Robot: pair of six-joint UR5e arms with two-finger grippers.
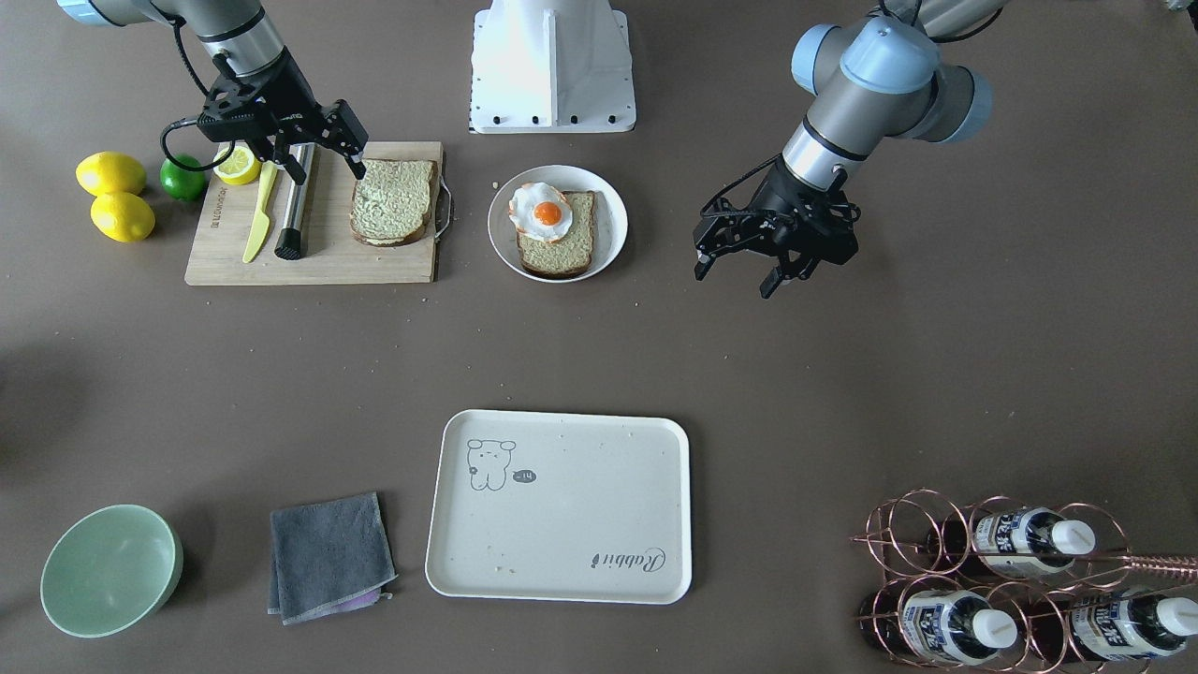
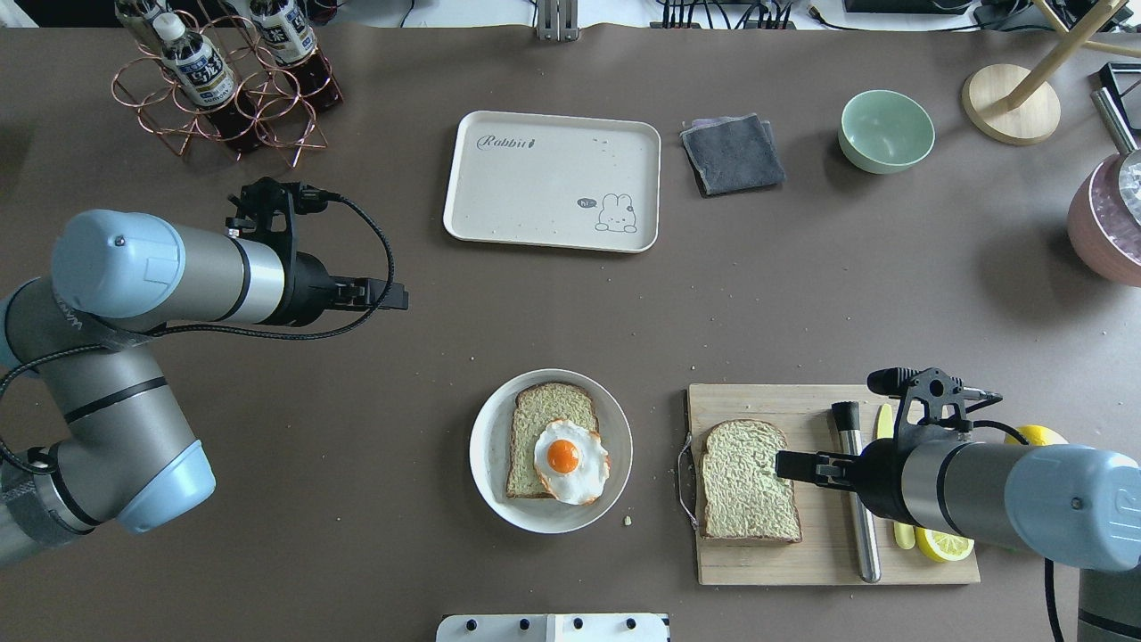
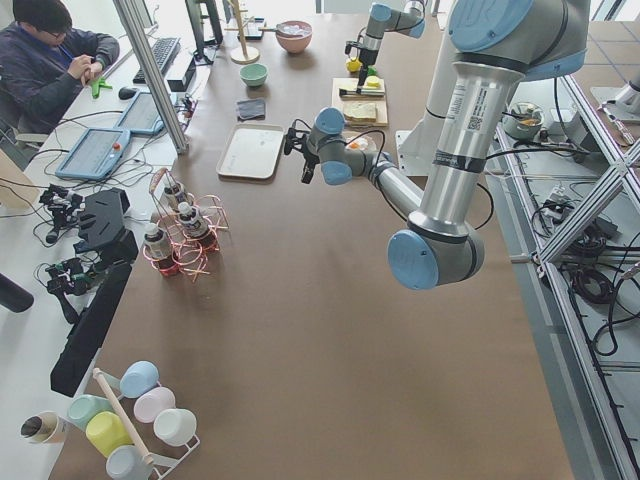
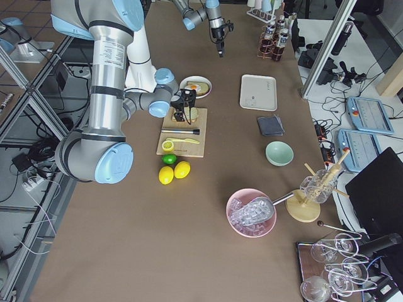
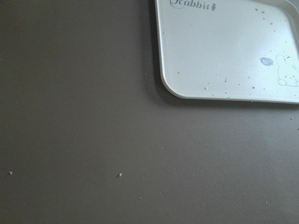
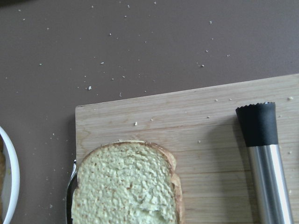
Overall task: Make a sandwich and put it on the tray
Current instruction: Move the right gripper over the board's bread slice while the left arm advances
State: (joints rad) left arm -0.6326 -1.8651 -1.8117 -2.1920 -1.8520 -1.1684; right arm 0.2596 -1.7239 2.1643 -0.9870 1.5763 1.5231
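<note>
One bread slice [image 1: 393, 201] lies on the wooden cutting board [image 1: 328, 262]; it also shows in the overhead view [image 2: 747, 481] and the right wrist view [image 6: 126, 186]. The other bread slice [image 1: 562, 245] lies on a round white plate [image 1: 613, 211] with the fried egg [image 1: 541, 212] on its corner. The cream tray [image 1: 562, 505] is empty; its corner shows in the left wrist view [image 5: 224, 51]. My right gripper [image 1: 328, 171] is open and empty, above the board by the slice's edge. My left gripper [image 1: 737, 278] is open and empty, over bare table beside the plate.
On the board lie a yellow knife [image 1: 259, 213], a steel rod with a black tip [image 1: 295, 211] and a lemon half [image 1: 238, 165]. Two lemons [image 1: 112, 192] and a lime [image 1: 182, 178] sit beside it. A green bowl [image 1: 110, 569], grey cloth [image 1: 329, 557] and bottle rack [image 1: 1011, 580] stand near the tray.
</note>
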